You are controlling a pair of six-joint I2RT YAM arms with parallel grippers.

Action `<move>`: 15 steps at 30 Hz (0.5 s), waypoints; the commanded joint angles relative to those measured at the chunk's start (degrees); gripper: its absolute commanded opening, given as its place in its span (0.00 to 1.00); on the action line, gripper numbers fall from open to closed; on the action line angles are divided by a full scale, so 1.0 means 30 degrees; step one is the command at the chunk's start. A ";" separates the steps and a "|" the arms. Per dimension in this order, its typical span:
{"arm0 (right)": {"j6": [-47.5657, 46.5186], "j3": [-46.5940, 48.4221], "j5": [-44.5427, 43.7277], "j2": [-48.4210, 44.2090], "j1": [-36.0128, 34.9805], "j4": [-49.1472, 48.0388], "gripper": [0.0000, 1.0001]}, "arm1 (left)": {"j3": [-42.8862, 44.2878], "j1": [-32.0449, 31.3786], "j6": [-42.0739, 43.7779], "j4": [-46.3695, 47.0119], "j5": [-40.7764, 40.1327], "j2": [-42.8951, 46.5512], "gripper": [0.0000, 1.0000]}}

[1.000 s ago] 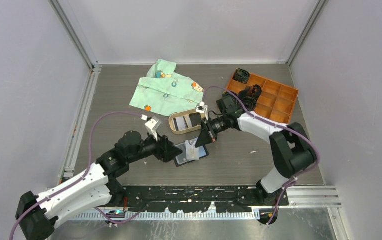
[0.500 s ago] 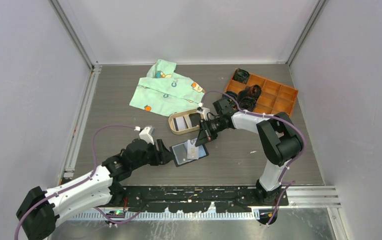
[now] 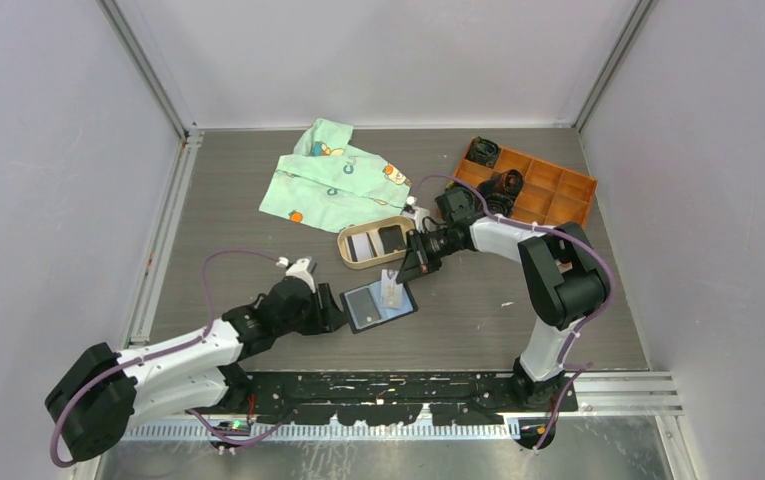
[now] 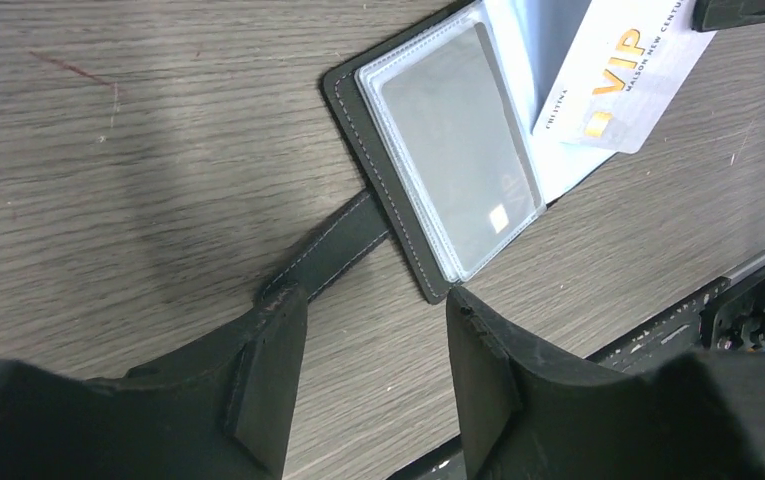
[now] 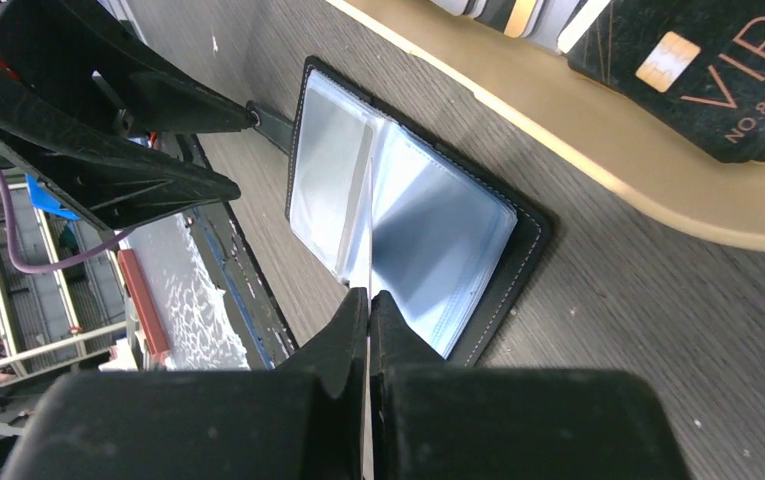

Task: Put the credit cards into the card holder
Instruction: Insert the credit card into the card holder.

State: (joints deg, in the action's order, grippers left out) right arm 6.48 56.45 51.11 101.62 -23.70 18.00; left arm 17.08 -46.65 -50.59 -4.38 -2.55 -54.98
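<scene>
The black card holder (image 3: 378,306) lies open on the table, clear sleeves up, and also shows in the left wrist view (image 4: 458,170) and the right wrist view (image 5: 413,225). My right gripper (image 3: 405,272) is shut on a whitish VIP credit card (image 3: 391,292), held tilted with its lower edge at the holder's sleeves (image 4: 623,80). In the right wrist view the jaws (image 5: 369,293) are closed on the card, seen edge-on. My left gripper (image 4: 370,300) is open and empty at the holder's left edge, one finger over the snap tab (image 4: 333,250). More cards, whitish (image 3: 361,243) and black (image 5: 718,70), lie in the tray.
A tan oval tray (image 3: 348,258) sits just behind the holder. A green patterned cloth (image 3: 333,180) lies at the back. An orange compartment box (image 3: 548,200) with black items stands at the back right. The table's front rail (image 4: 698,300) is close by.
My left arm has dropped lower and its gripper has settled by the holder's left edge. My right gripper has shifted slightly, bringing the white card more upright over the holder's middle.
</scene>
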 commanded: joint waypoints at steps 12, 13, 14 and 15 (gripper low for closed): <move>0.0376 0.0577 0.1388 -0.1436 -0.0113 -0.0447 0.01 | 0.1570 0.0045 0.1050 0.0425 -0.0826 -0.1220 0.45; 0.0402 0.0466 0.1438 -0.1559 -0.0124 -0.0589 0.01 | 0.1623 0.0041 0.1109 0.0364 -0.0888 -0.1182 0.45; 0.0493 0.0349 0.1496 -0.1588 -0.0126 -0.0735 0.01 | 0.1677 0.0037 0.1197 0.0295 -0.0921 -0.1159 0.45; 0.0603 0.0272 0.1506 -0.1520 -0.0126 -0.0874 0.01 | 0.1768 0.0044 0.1256 0.0249 -0.0951 -0.1123 0.45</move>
State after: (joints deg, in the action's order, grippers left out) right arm 7.73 56.47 53.34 100.90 -23.99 17.78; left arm 19.64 -46.65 -48.75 -3.75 -3.38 -58.96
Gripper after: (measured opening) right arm 0.039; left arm 0.451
